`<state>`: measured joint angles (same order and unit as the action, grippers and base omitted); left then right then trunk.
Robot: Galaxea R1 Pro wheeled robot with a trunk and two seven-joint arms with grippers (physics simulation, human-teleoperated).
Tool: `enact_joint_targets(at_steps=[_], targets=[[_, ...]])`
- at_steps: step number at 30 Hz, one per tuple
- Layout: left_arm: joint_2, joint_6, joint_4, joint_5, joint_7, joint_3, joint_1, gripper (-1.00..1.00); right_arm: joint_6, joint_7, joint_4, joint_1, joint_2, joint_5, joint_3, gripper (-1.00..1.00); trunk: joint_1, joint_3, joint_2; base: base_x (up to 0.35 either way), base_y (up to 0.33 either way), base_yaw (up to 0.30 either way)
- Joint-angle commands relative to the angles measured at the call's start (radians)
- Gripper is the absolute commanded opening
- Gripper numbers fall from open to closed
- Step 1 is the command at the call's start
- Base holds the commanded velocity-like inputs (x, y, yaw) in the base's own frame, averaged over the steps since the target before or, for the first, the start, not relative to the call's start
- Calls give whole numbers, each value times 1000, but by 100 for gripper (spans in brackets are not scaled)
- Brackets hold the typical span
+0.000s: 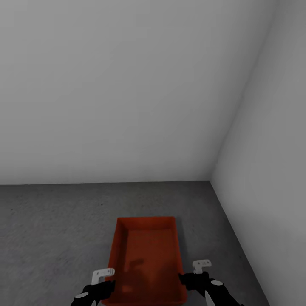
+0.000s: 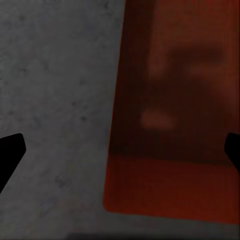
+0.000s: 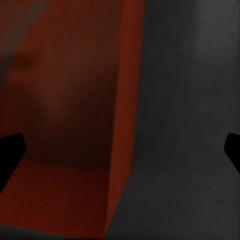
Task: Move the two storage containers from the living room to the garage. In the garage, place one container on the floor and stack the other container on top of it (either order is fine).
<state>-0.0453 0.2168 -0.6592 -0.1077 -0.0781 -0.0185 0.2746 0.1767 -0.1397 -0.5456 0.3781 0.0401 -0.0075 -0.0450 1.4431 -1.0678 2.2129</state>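
One orange-red open-topped storage container [image 1: 146, 259] lies on the dark grey concrete floor [image 1: 55, 221] of the garage, its long side pointing away from me, and it is empty. My left gripper [image 1: 101, 288] sits at its near left wall and my right gripper [image 1: 193, 280] at its near right wall. In the left wrist view the left gripper [image 2: 122, 150] is open, and the container's wall [image 2: 117, 125] runs between the spread fingers. In the right wrist view the right gripper [image 3: 122, 150] is open too, straddling the container's other wall [image 3: 125, 115]. Neither gripper's fingers touch the walls.
A plain pale grey wall [image 1: 119, 85] stands ahead. A second grey wall [image 1: 272, 170] closes the right side, and they meet in a corner just beyond the container. Open concrete stretches away to the left.
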Motion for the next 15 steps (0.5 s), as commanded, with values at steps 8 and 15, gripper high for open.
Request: enact_joint_targets(at_steps=[8, 15], targets=[[1, 6, -2, -10, -3, -1, 0, 100, 6, -1, -2, 0, 0, 0, -2, 100, -31, 24, -56, -24, 0, 0], [6, 8, -3, -7, -6, -3, 0, 100, 6, 0, -2, 0, -1, 3, -1, 100, -58, 46, -105, -269, 0, 0]])
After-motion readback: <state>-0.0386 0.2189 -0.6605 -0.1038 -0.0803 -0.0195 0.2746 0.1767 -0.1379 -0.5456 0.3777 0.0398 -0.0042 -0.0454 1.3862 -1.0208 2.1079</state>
